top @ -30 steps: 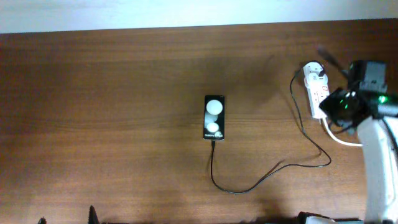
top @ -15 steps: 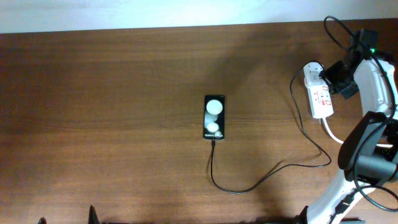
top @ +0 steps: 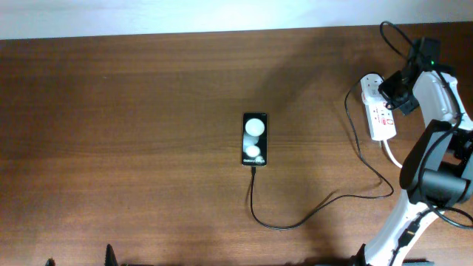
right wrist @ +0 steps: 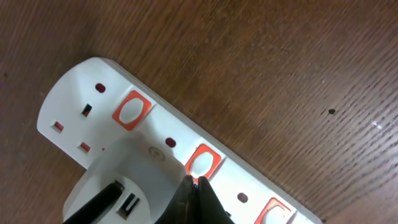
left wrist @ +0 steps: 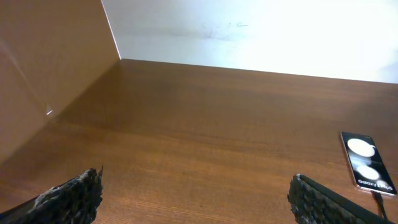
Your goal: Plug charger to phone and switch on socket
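The socket (top: 380, 111) lies at three o'clock, probably light and prone to skid; its red switch (right wrist: 202, 163) wants a straight downward press; right gripper (right wrist: 195, 190), tips pressed together, sits at its edge; left gripper (left wrist: 196, 199) hangs spread.

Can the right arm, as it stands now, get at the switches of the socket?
Likely yes: the right gripper hangs directly over the socket, its fingertip beside a red switch, nothing between.

White "Galaxy" lettering on the phone (left wrist: 365, 160) screen, following characters too small to read
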`<act>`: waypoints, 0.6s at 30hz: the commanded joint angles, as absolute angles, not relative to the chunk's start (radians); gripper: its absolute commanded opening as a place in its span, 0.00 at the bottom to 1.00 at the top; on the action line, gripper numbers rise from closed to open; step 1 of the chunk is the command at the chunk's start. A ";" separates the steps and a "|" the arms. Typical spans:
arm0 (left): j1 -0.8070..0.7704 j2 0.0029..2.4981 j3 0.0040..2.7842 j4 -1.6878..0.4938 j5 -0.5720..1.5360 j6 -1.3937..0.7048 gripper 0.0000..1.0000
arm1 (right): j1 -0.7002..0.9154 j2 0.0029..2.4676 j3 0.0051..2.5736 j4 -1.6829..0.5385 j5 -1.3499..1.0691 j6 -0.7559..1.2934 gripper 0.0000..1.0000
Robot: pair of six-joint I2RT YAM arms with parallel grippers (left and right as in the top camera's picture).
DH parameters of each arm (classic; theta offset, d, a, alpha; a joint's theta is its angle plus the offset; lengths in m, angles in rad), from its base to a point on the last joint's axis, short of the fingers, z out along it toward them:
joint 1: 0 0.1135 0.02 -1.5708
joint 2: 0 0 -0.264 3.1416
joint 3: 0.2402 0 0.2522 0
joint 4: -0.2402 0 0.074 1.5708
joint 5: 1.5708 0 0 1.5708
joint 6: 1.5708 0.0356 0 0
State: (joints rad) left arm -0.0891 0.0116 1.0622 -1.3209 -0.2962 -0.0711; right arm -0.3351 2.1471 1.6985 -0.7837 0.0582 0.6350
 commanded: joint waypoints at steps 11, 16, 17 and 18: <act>-0.084 0.006 1.068 -1.317 -0.304 -0.073 0.99 | -0.283 2.254 1.719 -0.834 0.098 0.531 0.04; -0.084 0.006 1.068 -1.317 -0.304 -0.074 0.99 | -0.329 2.226 1.817 -0.918 0.168 0.531 0.04; -0.084 0.006 1.068 -1.317 -0.304 -0.073 0.99 | -0.330 2.226 1.833 -0.921 0.169 0.531 0.04; -0.084 0.006 1.068 -1.317 -0.304 -0.073 0.99 | -0.329 2.226 1.845 -0.920 0.169 0.532 0.04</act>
